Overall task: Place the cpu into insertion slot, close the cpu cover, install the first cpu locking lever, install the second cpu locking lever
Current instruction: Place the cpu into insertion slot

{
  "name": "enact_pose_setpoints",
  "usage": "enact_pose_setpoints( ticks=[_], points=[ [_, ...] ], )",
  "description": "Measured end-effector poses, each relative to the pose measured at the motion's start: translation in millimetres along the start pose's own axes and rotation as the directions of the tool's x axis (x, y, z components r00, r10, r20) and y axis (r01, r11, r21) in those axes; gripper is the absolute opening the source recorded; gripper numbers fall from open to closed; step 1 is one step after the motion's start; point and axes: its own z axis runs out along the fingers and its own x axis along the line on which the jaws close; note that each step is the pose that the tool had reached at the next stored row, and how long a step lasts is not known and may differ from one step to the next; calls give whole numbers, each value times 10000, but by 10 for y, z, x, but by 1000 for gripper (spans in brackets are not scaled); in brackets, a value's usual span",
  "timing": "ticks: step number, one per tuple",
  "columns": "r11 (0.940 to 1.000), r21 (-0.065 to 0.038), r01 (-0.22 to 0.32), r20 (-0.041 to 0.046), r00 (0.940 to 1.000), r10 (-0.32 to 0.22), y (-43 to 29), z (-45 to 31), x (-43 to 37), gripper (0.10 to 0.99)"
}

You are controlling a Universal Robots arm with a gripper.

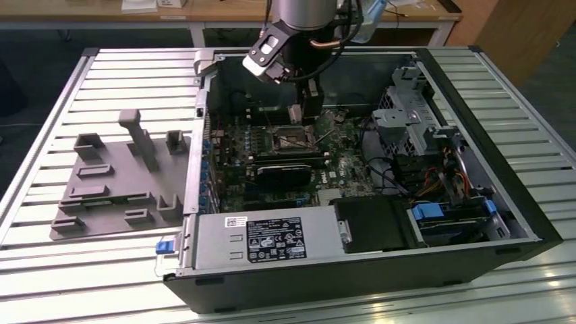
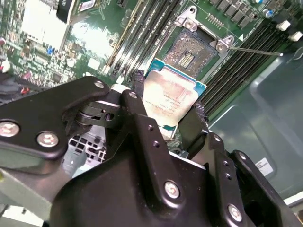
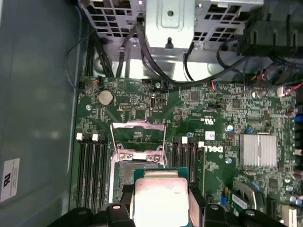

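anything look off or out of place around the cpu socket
Nothing stands out. The tool grips the cpu by two edges, near the empty insertion slot; the cpu cover stands open. No damage or stray parts show.

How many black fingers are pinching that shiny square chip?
2. One finger grips one edge of the cpu, the other finger grips the opposite edge, close to the insertion slot.

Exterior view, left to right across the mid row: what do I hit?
Jig plate → insertion slot → drive cage. The gripper, shut on the cpu, overlaps the slot, so it is left out.
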Motion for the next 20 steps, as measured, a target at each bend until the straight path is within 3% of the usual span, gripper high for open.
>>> enact_pose_setpoints(
  ticks=[7,15,20],
  points=[
    [10000,7,3,21,10000,-3,-22,113,40,541],
    [10000,43,25,297,9996,-27,-33,216,65,541],
    [10000,54,34,407,9992,-36,-38,281,99,541]
  ],
)
